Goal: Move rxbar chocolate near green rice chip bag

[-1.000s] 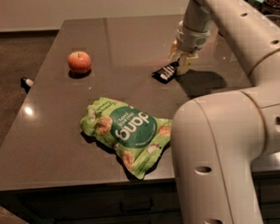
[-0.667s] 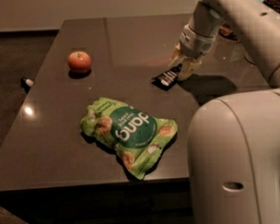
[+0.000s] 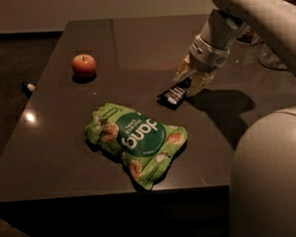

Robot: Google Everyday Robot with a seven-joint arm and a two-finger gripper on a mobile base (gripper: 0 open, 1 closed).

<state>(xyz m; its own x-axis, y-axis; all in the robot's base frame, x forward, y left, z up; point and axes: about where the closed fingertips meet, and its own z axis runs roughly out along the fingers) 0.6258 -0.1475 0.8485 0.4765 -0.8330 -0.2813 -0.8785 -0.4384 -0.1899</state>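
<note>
The robot's gripper (image 3: 187,83) sits low over the dark table (image 3: 57,158), right of centre and towards the far side. Its two pale fingers (image 3: 181,70) straddle the right end of the rxbar chocolate (image 3: 174,94) and seem to pinch it, though the dim light makes the contact hard to confirm. The black wrapper slants down and to the left from the fingers, its lower end at or just above the tabletop.

The green rice chip bag (image 3: 138,140) lies crumpled nearer the front edge, left of and nearer than the bar. The two are close but apart, with a strip of bare table between them.

A red apple (image 3: 84,64) stands at the far left, well apart from both. The arm's white body fills the near right corner.
</note>
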